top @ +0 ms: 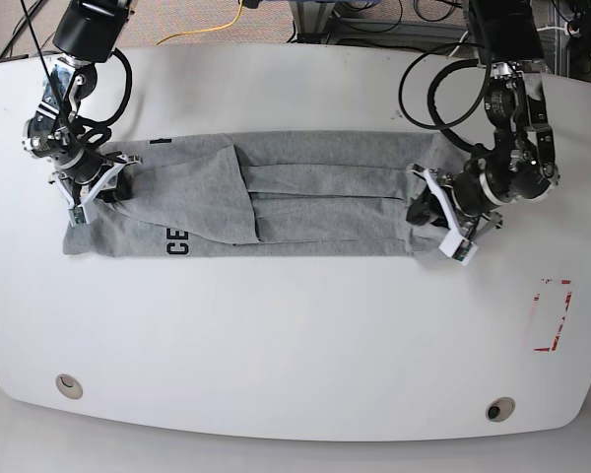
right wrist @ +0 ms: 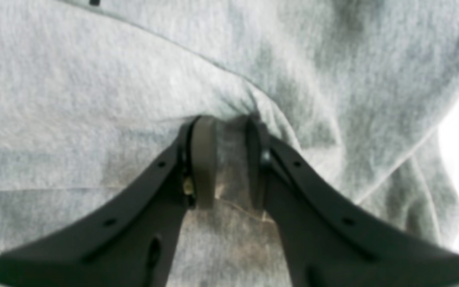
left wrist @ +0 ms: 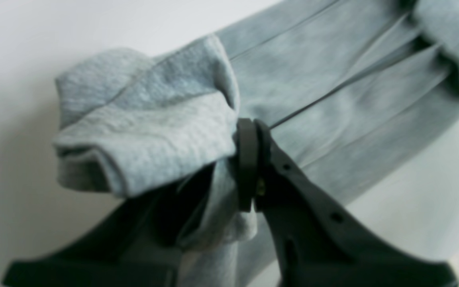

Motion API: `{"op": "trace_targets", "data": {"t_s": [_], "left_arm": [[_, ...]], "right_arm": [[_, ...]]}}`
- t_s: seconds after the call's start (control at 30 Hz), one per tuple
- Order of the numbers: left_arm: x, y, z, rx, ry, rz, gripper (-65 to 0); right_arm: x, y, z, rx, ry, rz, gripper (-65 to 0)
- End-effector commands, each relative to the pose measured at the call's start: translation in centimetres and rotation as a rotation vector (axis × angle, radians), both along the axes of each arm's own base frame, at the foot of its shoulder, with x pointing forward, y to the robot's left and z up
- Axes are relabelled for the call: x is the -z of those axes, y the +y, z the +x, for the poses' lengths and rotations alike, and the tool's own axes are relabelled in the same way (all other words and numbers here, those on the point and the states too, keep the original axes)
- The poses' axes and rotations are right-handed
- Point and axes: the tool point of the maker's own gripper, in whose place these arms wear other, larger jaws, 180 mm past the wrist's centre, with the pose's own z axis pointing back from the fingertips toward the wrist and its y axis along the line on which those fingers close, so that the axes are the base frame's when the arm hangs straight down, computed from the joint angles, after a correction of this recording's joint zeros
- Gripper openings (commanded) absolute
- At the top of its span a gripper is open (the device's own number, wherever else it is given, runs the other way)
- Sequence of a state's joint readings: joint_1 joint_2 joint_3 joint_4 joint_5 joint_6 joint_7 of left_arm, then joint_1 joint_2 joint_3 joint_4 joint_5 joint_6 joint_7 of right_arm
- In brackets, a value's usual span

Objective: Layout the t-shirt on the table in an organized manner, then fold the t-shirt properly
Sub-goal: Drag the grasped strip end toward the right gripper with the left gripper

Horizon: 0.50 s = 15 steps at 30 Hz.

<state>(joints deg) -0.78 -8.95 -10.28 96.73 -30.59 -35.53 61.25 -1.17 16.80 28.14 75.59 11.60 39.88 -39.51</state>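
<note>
The grey t-shirt (top: 305,207) lies across the white table (top: 295,345) as a long folded band, stretched between both grippers. Dark lettering shows near its front left edge. My left gripper (top: 421,207), on the right of the base view, is shut on the band's right end. In the left wrist view its fingertips (left wrist: 249,159) pinch a bunched fold of the t-shirt (left wrist: 146,119). At the band's left end my right gripper (top: 113,187) is also shut. Its fingers (right wrist: 203,159) clamp a pleat of the t-shirt (right wrist: 94,99), which fills the right wrist view.
A red tape rectangle (top: 552,315) marks the table at the right. Two round metal grommets (top: 69,384) (top: 499,408) sit near the front edge. Cables and floor lie beyond the table's far edge.
</note>
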Motion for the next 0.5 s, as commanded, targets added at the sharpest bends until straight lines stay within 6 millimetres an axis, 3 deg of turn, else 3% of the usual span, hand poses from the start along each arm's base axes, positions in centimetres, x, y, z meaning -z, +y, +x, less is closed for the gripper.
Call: {"op": "trace_targets", "data": {"t_s": [0.0, 0.17, 0.47], "left_arm": [[-1.9, -2.8, 1.1, 0.015, -0.054, -0.077, -60.3], [-3.0, -7.6, 1.8, 0.087, -0.068, -0.139, -60.3], [-3.8, -12.4, 3.4, 0.078, -0.028, -0.255, -60.1]], "right_arm": [[1.7, -0.3, -1.9, -0.018, 0.113, -0.044, -51.8], [1.7, -0.2, -1.9, -0.018, 0.113, -0.043, -51.8], [1.7, -0.2, -1.9, -0.018, 0.113, -0.043, -51.8]]}}
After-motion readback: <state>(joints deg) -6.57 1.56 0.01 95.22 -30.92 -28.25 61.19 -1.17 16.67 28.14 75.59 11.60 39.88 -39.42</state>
